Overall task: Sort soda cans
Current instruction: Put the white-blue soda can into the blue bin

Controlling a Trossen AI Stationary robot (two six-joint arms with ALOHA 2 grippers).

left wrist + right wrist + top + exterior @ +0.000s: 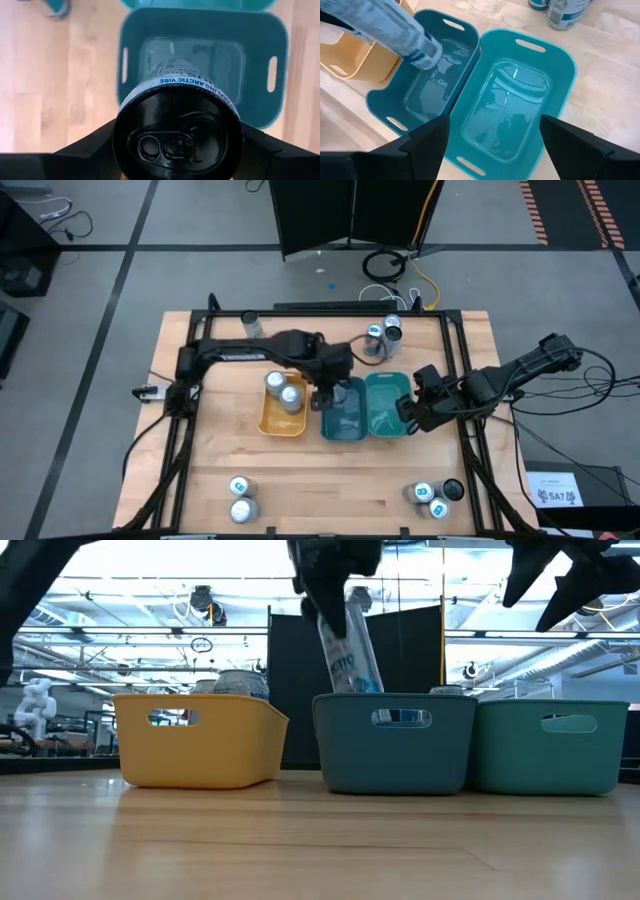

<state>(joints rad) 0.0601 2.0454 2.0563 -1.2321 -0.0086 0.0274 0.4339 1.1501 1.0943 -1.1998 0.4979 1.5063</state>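
Three plastic trays mid-frame, teal rims touching, left gripper [335, 585] clenched on slim silver-blue soda can [350, 650], long axis tilted, over dark teal tray [343, 412], right gripper [492, 137] released over lighter teal tray [560, 60].

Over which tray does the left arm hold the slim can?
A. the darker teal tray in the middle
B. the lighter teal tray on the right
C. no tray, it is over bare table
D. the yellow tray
A: the left gripper holds the slim can tilted above the middle teal tray, whose inside shows under it.

Two cans [281, 388] in leftmost tray [268, 423]
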